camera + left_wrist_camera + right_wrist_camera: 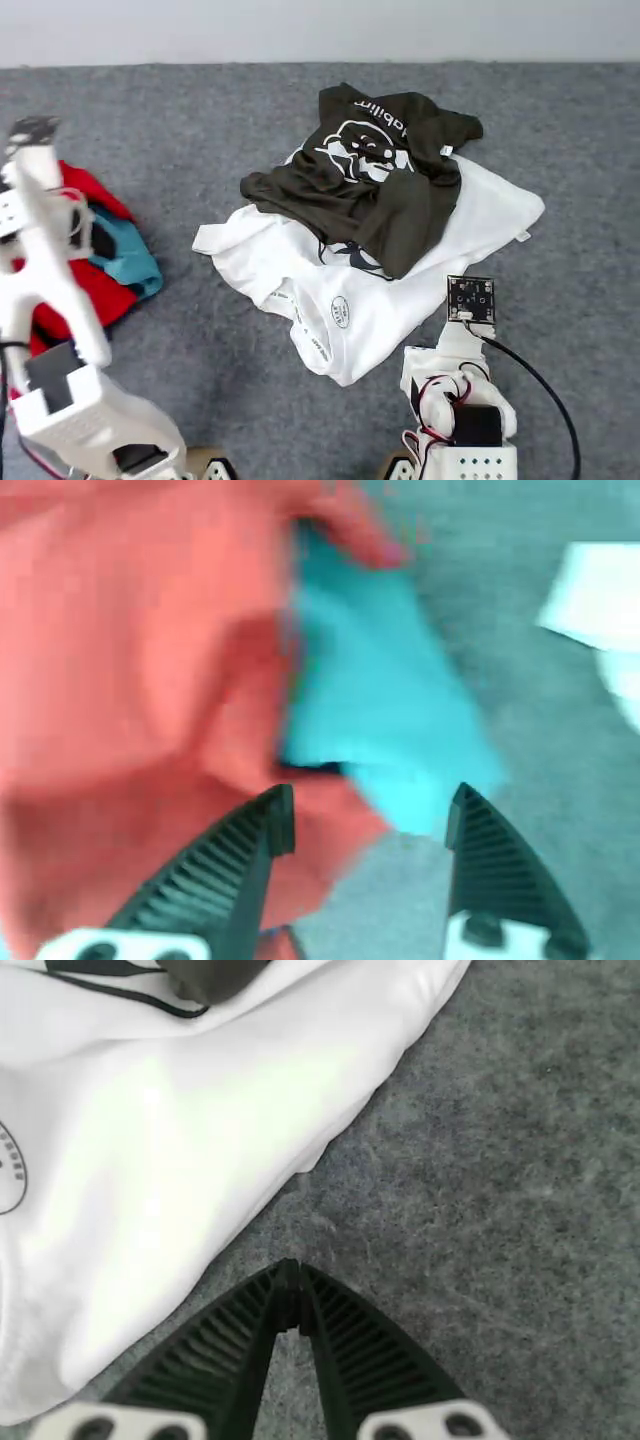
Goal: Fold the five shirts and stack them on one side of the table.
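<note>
Probably, with the left claw (372, 800) gaping over the piled red shirt (130, 680), the closed right claw (290, 1272) beside the rumpled white shirt (150, 1160) should first lift the dark printed shirt (370, 180) off it.

Bright, even, diffuse light, only soft faint shadows, washed-out glare across the white shirt (180, 1110).
</note>
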Tool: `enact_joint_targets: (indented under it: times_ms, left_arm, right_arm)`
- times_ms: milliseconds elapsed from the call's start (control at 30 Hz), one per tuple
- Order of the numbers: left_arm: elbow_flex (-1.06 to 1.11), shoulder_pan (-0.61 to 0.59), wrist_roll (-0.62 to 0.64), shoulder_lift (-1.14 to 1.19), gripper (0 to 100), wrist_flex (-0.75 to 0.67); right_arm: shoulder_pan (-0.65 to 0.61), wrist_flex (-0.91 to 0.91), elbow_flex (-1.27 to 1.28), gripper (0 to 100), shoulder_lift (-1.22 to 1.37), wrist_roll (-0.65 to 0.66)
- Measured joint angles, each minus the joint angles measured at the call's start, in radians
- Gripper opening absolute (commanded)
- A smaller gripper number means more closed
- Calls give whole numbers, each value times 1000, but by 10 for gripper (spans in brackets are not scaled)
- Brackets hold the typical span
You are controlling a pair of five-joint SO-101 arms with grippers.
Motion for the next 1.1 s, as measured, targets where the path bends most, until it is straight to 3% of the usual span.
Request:
enact_joint_targets:
  times_ms: [267,567,833,1100]
  left_arm:
    - [-94,316,66,11,246,60]
    - [-32,709,72,55,246,-183]
    - [-29,882,149,267,246,-373]
    - [-29,953,153,361,246,-367]
  right_arm:
    - [0,0,0,9,0,0]
    - [0,0,0,9,0,0]
    - [0,0,0,9,0,0]
    - [0,0,0,9,0,0]
